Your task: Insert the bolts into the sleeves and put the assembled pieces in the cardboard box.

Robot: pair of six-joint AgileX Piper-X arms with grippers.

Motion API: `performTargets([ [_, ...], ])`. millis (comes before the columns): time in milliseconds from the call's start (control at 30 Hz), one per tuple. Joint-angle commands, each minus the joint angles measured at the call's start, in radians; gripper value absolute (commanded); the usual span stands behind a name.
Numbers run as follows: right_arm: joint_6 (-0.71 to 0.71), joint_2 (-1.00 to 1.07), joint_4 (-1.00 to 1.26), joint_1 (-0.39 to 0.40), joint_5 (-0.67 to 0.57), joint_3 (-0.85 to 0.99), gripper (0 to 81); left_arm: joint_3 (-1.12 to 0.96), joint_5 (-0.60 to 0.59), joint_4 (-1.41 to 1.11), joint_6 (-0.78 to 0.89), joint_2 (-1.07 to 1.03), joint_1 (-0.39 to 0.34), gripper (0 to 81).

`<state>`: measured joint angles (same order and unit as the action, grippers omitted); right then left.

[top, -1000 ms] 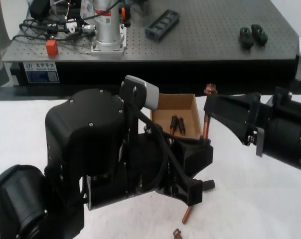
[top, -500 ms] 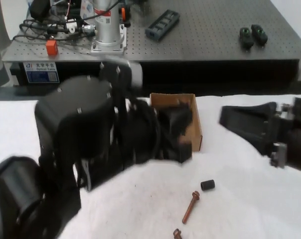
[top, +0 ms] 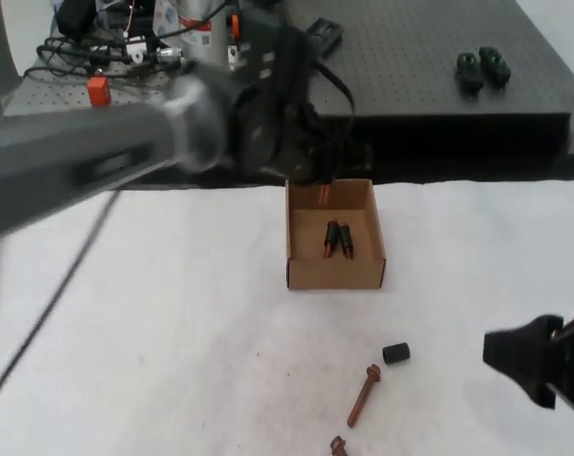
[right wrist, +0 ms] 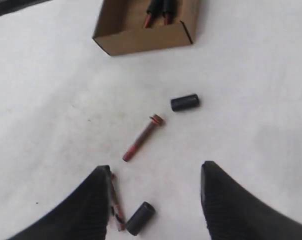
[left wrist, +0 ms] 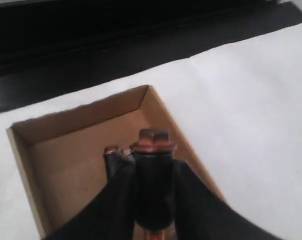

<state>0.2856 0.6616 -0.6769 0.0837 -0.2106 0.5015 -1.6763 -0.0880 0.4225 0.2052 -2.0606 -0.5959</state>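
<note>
Hanging over the open cardboard box (left wrist: 81, 117), the assembled piece (left wrist: 152, 142) sits clamped in the left hand (left wrist: 152, 172). The fingers are closed on the black sleeve, and the copper hex head stands out above the fingers. Its long axis runs across the fingers, pointing down into the box's interior rather than across its rim.

From the wrist camera the piece lies inside the box's outline, close to one side wall. It is just above the two finished pieces (top: 337, 237) lying side by side on the box floor. How high it hangs above them cannot be told.

My reading is that the drop depends on this alignment. With the box directly beneath, opening the fingers should be enough. The nearby wall and the pieces below are what the piece might strike or lean on.

On the near side of the box, well apart from it, a loose bolt (right wrist: 141, 137) lies on the white counter (top: 173, 313). A loose sleeve (right wrist: 185, 102) lies between that bolt and the box. A second sleeve (right wrist: 140, 218) and a second bolt (right wrist: 116, 202) lie farther from the box.

The right hand (right wrist: 156, 170) hovers over these with fingers spread wide and nothing in them. It is clearly the nearer arm to the loose parts.
</note>
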Motion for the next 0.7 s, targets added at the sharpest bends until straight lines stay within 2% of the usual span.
performTargets([
  [0, -0.018, 0.052, -0.014, -0.003, 0.021, 0.001, 40.1, -0.2, 0.033, 0.164, -0.063, -0.127, 0.002, 0.6],
  [133, -0.018, 0.126, -0.027, 0.001, 0.016, 0.001, 40.1, -0.379, 0.033, 0.28, -0.078, -0.268, 0.003, 0.6],
  [300, -0.022, 0.189, -0.025, 0.001, 0.014, 0.001, 40.1, -0.409, 0.033, 0.298, -0.077, -0.325, 0.006, 1.1],
  [367, -0.059, 0.212, -0.013, 0.001, -0.004, 0.001, 40.1, -0.409, 0.033, 0.307, -0.077, -0.332, 0.007, 7.1],
  [533, -0.062, 0.308, 0.011, 0.021, -0.051, 0.017, 40.1, -0.409, 0.035, 0.307, -0.074, -0.328, 0.014, 30.6],
  [600, -0.062, 0.362, 0.034, 0.056, -0.033, 0.029, 40.1, -0.409, 0.035, 0.315, -0.074, -0.318, 0.016, 33.3],
  [667, -0.062, 0.416, 0.082, 0.097, 0.012, 0.046, 40.1, -0.409, 0.035, 0.341, -0.074, -0.295, 0.016, 32.3],
])
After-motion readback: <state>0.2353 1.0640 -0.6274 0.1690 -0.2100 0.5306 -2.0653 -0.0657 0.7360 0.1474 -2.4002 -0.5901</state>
